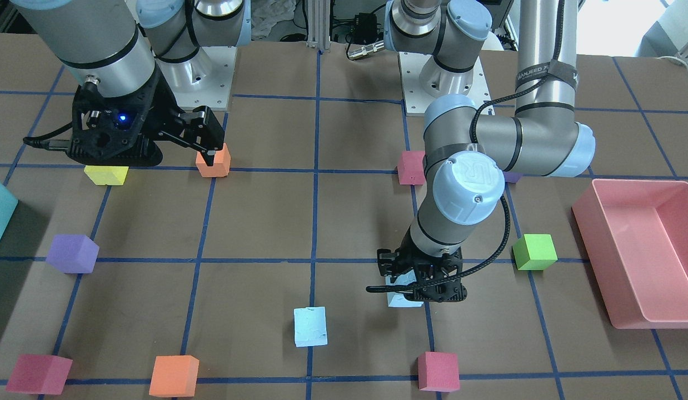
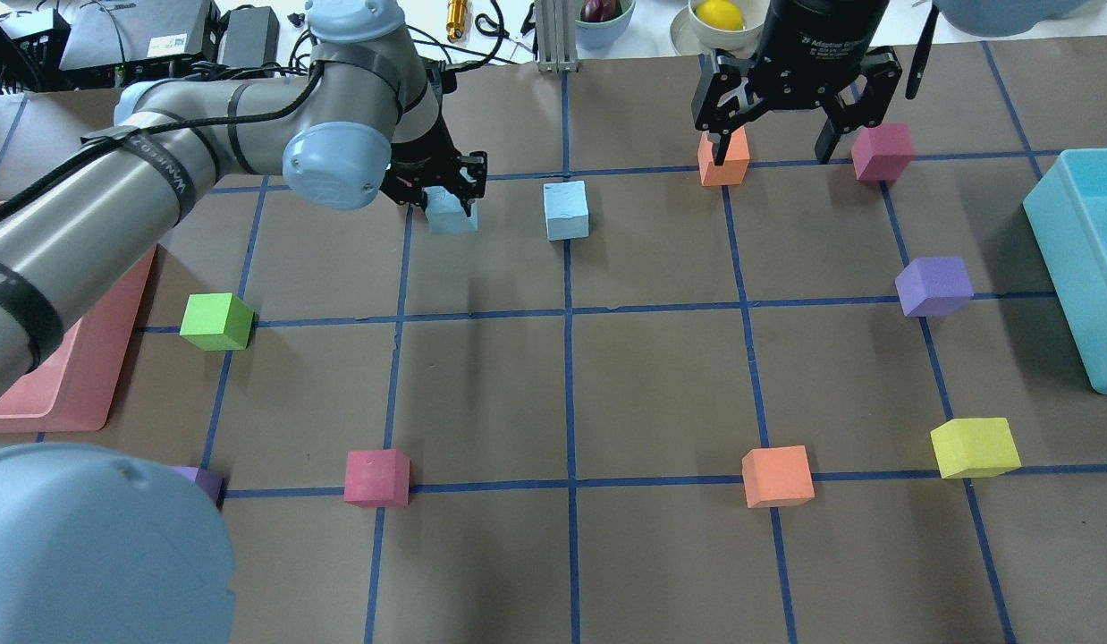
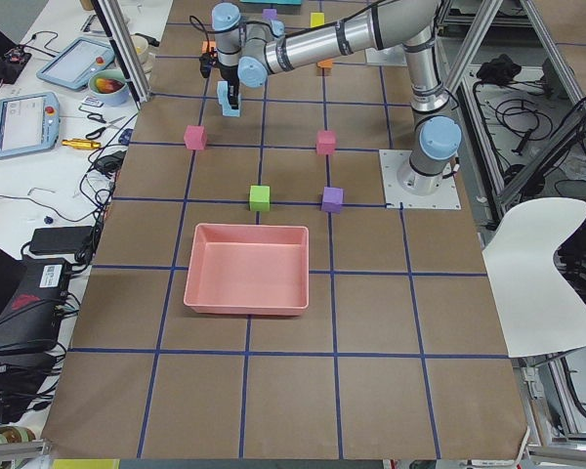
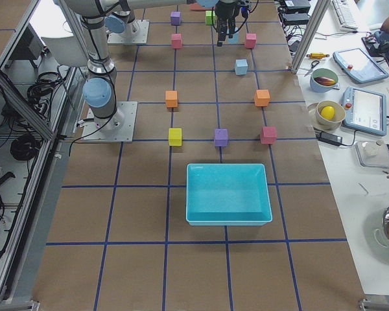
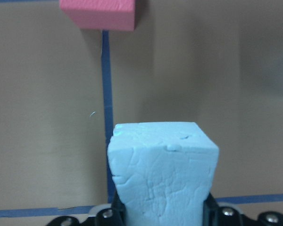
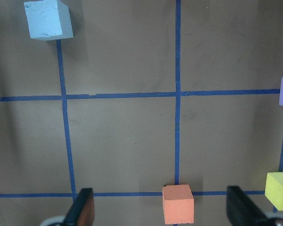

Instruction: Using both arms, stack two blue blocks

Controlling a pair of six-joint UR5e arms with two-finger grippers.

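Note:
My left gripper [image 2: 446, 190] is shut on one pale blue block [image 2: 452, 216], which fills the left wrist view [image 5: 162, 174] between the fingers. It is held clear above the table. It also shows under the gripper in the front view [image 1: 402, 300]. The second blue block [image 2: 566, 210] sits free on the table a short way to its left in the front view [image 1: 310, 326], and also shows in the right wrist view [image 6: 48, 19]. My right gripper [image 2: 773, 150] is open and empty, high above the table, with both fingers [image 6: 82, 209] spread wide.
A pink tray [image 2: 88, 376] lies at the left edge and a teal bin [image 2: 1081, 268] at the right. Green [image 2: 216, 321], pink [image 2: 376, 477], orange [image 2: 777, 476], yellow [image 2: 974, 447], purple [image 2: 933, 286], orange [image 2: 724, 159] and pink [image 2: 883, 152] cubes stand on the grid.

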